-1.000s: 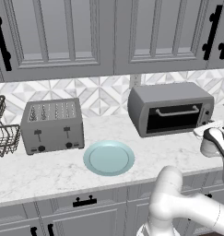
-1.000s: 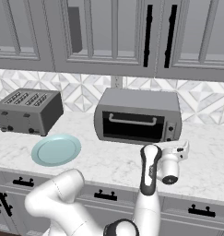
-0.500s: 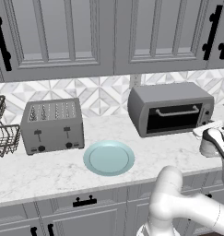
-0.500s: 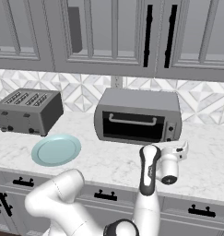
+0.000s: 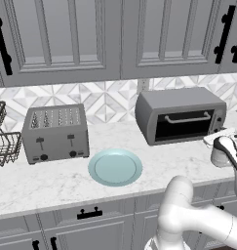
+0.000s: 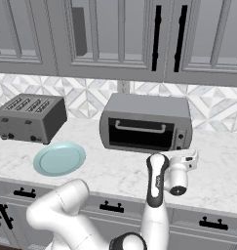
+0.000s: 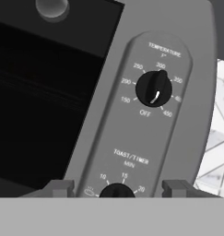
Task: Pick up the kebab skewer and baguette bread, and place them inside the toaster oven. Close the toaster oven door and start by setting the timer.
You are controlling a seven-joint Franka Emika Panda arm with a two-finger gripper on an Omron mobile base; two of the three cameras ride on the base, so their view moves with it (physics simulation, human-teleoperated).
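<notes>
I am closing in on the toaster oven (image 6: 147,128), which is sitting against the backsplash on the surface (image 6: 115,171); its door (image 6: 138,134) is looking shut, so the timer seems to be what is left. My jaws are standing parted and empty, straddling the timer knob (image 7: 116,190) below the temperature knob (image 7: 153,88).

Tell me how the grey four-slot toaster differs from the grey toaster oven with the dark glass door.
The grey four-slot toaster stands left of the teal plate; the grey toaster oven stands right of it. The toaster has open slots on top and front levers; the oven has a dark glass front with a bar handle. The oven is wider. Both are grey metal boxes against the tiled backsplash.
</notes>
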